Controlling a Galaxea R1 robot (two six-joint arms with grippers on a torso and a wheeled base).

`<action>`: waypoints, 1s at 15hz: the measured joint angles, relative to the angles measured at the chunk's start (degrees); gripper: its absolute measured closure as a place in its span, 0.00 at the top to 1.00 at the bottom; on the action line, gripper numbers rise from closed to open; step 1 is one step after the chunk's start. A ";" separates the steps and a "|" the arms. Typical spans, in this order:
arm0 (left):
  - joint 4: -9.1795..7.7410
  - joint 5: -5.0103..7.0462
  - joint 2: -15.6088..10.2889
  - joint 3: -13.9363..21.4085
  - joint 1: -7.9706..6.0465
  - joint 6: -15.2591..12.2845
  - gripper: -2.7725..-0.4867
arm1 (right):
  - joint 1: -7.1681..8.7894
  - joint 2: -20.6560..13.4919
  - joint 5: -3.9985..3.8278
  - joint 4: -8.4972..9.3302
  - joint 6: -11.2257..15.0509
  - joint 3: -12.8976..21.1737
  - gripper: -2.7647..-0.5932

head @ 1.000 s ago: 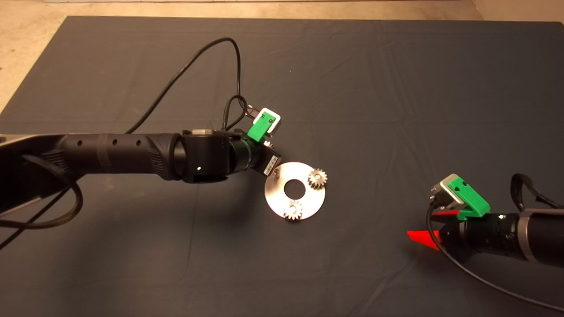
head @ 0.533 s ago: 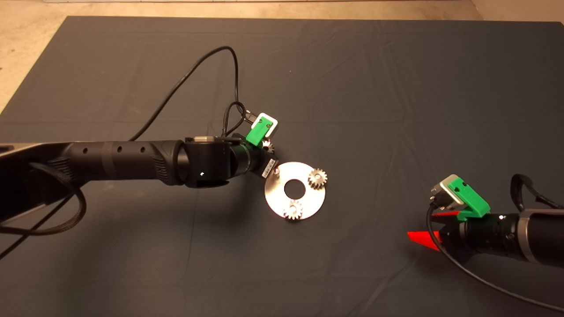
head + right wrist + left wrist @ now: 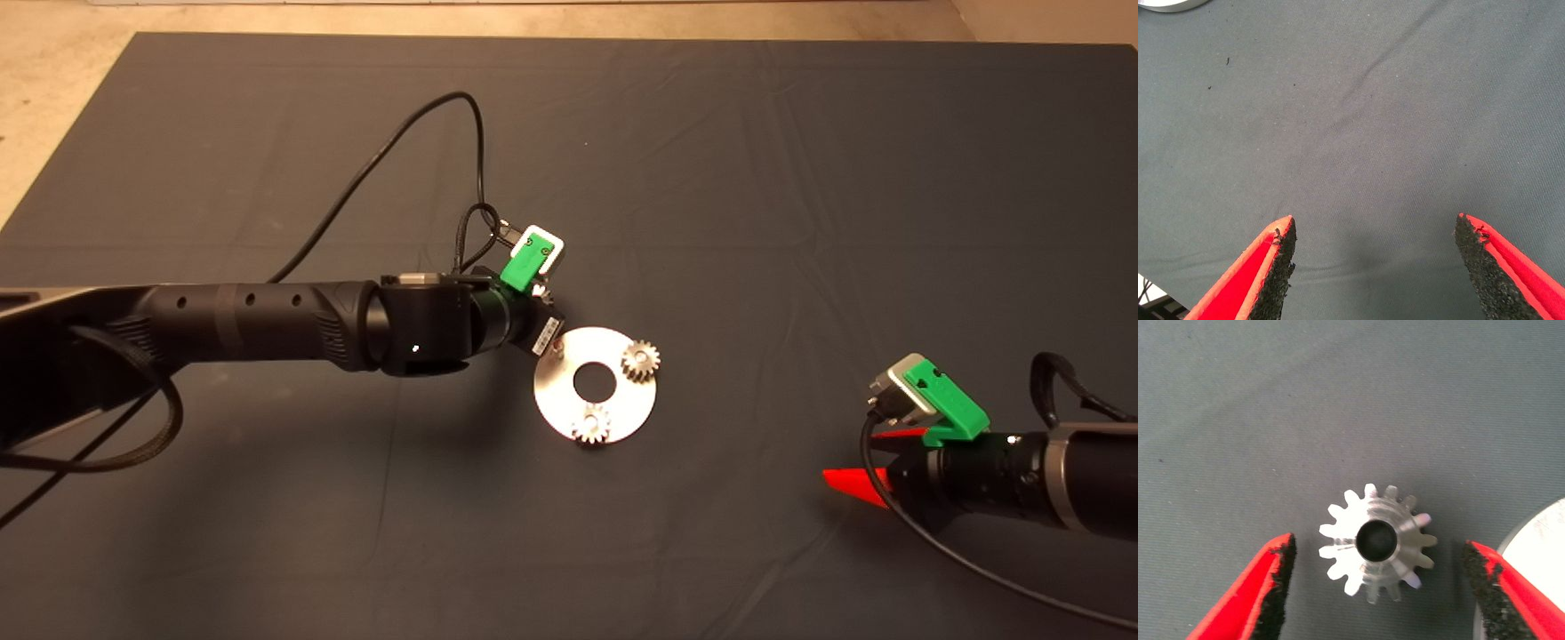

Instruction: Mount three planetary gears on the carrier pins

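Steel teeth catch the light: the 3rd gear (image 3: 1377, 543) lies flat on the mat (image 3: 756, 178) just beside the disc (image 3: 551, 404), centred between my left gripper (image 3: 1378, 587)'s spread fingers. 2 gears (image 3: 639, 358) already sit on their pins. I expect it small, rigid and slick, so I'd pinch across opposite teeth. My right gripper (image 3: 1375, 260) waits spread wide, well apart.

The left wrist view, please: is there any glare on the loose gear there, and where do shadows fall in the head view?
Left wrist view: the loose gear shows bright glare on several teeth, its bore dark, between the open left pincer fingers. Head view: the left arm casts a broad soft shadow on the mat beneath it; the disc shines pale.
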 joint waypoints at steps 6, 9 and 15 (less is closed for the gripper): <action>0.86 -1.01 0.14 -0.73 0.01 0.00 0.48 | 0.00 -0.77 0.02 0.01 0.02 0.00 0.54; 0.93 -1.12 0.17 -0.73 0.39 0.00 0.43 | 0.00 -0.77 0.02 0.01 0.01 0.02 0.54; 1.05 -1.73 0.12 -0.73 0.52 0.00 0.32 | 0.00 -1.24 0.02 0.01 0.00 0.05 0.54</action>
